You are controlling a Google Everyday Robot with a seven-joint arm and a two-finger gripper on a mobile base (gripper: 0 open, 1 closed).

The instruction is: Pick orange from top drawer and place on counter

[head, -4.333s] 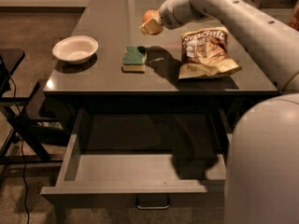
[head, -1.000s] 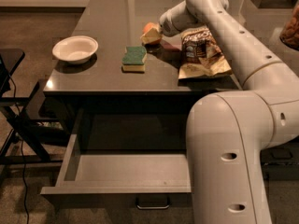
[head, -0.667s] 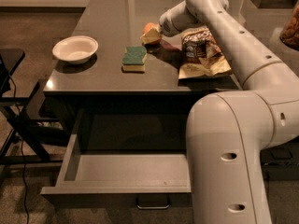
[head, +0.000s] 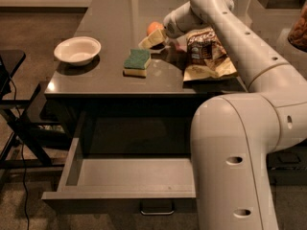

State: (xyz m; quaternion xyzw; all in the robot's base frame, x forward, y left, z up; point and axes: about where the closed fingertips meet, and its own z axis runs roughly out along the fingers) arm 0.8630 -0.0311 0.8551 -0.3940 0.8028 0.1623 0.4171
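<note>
Gripper (head: 153,38) low over middle of counter (head: 110,13), just in front of orange (head: 154,27); fingers wide apart. White bowl (head: 76,50) near left edge. Green sponge (head: 137,62) toward front edge. Snack bag (head: 207,54) toward right edge, print unreadable. Top drawer (head: 120,195) pulled out below front edge, grey floor showing.

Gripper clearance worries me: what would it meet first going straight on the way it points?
Likely the thing just let go of, lying right at the gripper, which sits beside the orange, angled down over the counter. Depth is unclear; it might touch the counter first.
</note>
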